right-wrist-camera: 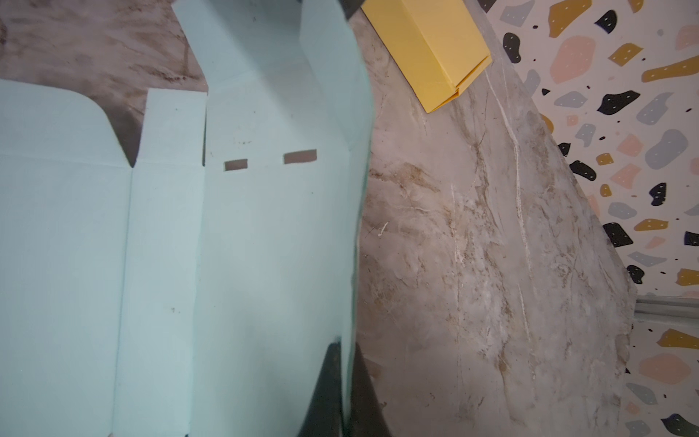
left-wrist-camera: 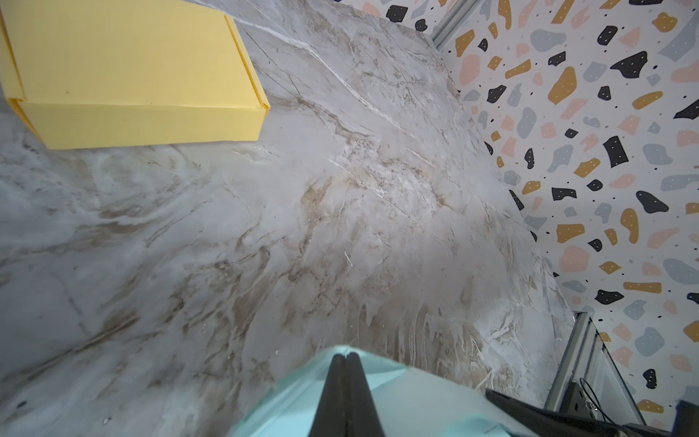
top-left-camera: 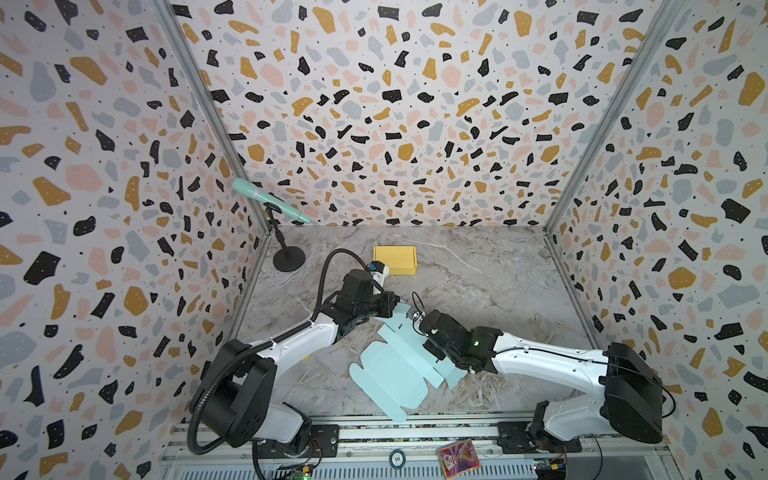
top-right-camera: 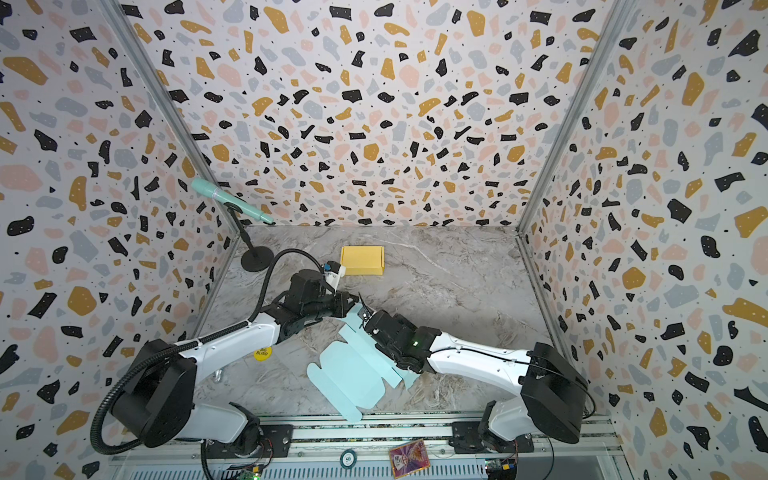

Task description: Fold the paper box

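1. The paper box (top-left-camera: 390, 374) (top-right-camera: 353, 374) is light blue and not folded yet. It lies mostly flat on the grey marble bench (top-left-camera: 498, 282), at the near side, close to the middle.
2. Its nearest flap pokes out over the near edge of the bench in both top views.
3. The far right edge of the paper box (right-wrist-camera: 246, 246) is lifted up and bends in a curve. The rest of it lies flat.
4. Two small slots are cut in the sheet, and the bench shows through them.
5. The right end effector (right-wrist-camera: 346, 352) is pinched narrow on that lifted edge. The paper runs between its two black fingers.
6. The left end effector (left-wrist-camera: 344, 357) (top-left-camera: 397, 300) is at the far end of the sheet. Its fingers are pressed tight together, and the blue paper (left-wrist-camera: 416, 397) looks pinched between them.
7. A yellow box (top-left-camera: 395, 259) (top-right-camera: 362, 259) is already folded. It sits further back on the bench, apart from the blue sheet.
8. A green microphone (top-left-camera: 270, 203) on a black stand is in the far left corner.
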Robot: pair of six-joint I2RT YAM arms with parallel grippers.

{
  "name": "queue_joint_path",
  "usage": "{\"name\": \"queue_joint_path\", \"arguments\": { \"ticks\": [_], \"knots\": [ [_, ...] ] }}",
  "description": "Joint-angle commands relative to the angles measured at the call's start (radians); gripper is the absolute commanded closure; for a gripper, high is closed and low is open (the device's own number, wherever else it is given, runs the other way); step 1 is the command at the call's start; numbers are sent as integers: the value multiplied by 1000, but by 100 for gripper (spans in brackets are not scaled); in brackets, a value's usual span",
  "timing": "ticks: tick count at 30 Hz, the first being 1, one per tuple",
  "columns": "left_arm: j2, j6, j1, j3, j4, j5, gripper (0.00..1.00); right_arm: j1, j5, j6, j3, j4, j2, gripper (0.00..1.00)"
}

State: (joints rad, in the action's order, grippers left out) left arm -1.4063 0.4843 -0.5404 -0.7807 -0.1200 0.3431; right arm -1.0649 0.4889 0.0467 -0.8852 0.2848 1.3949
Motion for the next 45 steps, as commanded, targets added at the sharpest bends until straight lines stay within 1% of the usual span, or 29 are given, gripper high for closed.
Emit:
{"name": "queue_joint_path", "arguments": {
  "ticks": [1, 6, 10, 13, 19, 22, 24, 28, 30, 33, 35, 37, 39, 40, 41, 43, 45],
  "knots": [
    [51, 10, -39, 25, 2, 31, 100, -9, 22, 11, -24, -26, -36, 100],
    [85, 34, -79, 64, -25, 17, 100, -20, 45, 41, -27, -36, -45, 100],
    [92, 83, -120, 90, -78, -6, 100, -34, 67, 62, -18, -63, -49, 100],
    [118, 110, -123, 131, -116, -34, 100, -36, 65, 84, -6, -95, -53, 100],
    [142, 101, -117, 197, -124, -85, 100, -67, 98, 140, -3, -125, -22, 100],
    [168, 114, -83, 246, -167, -81, 100, -82, 112, 150, 8, -120, -9, 100],
    [182, 120, -43, 279, -173, -66, 100, -89, 122, 142, 22, -120, -11, 100],
    [236, 95, 68, 340, -152, 10, 90, -91, 122, 129, 44, -117, -25, 100],
    [264, 46, 118, 351, -73, 17, 84, -91, 131, 133, 53, -121, -27, 100],
    [287, 31, 171, 371, -50, 29, 72, -88, 138, 155, 64, -129, -27, 100],
    [277, 49, 179, 379, -68, 24, 70, -77, 125, 169, 75, -139, -29, 100],
    [249, 66, 180, 383, -87, 4, 71, -70, 119, 187, 86, -152, -35, 100],
    [215, 94, 179, 400, -124, -7, 82, -52, 104, 181, 86, -152, -51, 100],
    [204, 107, 179, 408, -151, -12, 85, -40, 76, 173, 85, -150, -58, 100],
    [191, 115, 179, 418, -177, -9, 86, -24, 45, 166, 87, -155, -70, 100],
    [168, 116, 179, 422, -186, -6, 88, -1, 21, 154, 94, -164, -84, 100],
    [150, 109, 179, 430, -194, -4, 88, 39, -17, 142, 95, -168, -92, 100]
  ]
}}
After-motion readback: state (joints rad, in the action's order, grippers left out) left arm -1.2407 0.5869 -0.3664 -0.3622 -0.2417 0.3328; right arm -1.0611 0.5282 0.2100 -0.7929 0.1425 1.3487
